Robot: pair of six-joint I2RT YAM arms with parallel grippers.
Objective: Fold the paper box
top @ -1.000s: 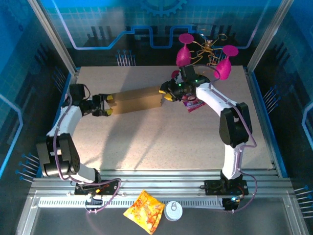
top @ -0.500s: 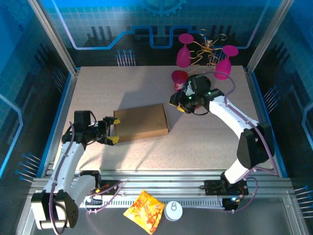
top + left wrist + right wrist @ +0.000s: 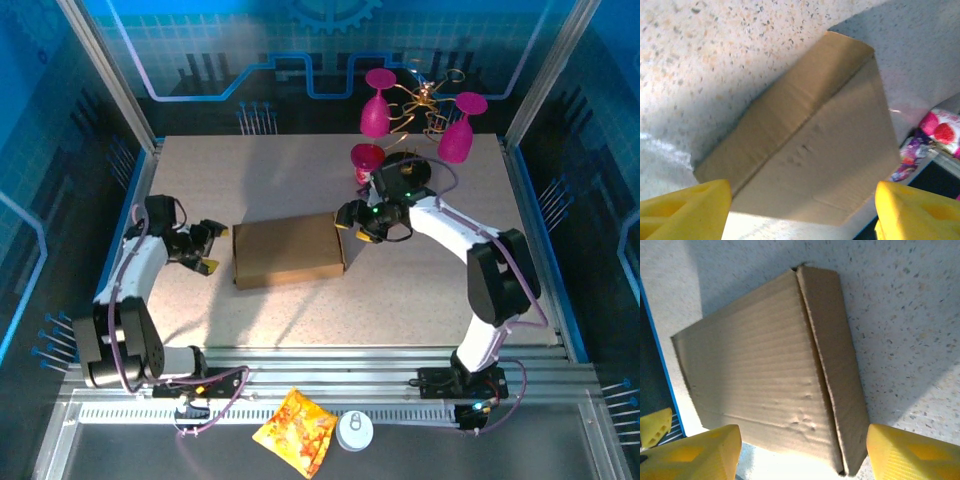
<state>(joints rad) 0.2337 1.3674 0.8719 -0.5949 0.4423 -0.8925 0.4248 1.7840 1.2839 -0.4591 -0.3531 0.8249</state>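
Paper box (image 3: 288, 251) lies flat between spread left hand (image 3: 211, 248) and spread right hand (image 3: 353, 228)

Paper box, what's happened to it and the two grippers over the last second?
A second ago both grippers held the paper box raised between them. It now lies flat on the table, let go. The left gripper has backed off its left edge, open; the right gripper is open near its far right corner. The snack packet hasn't moved.
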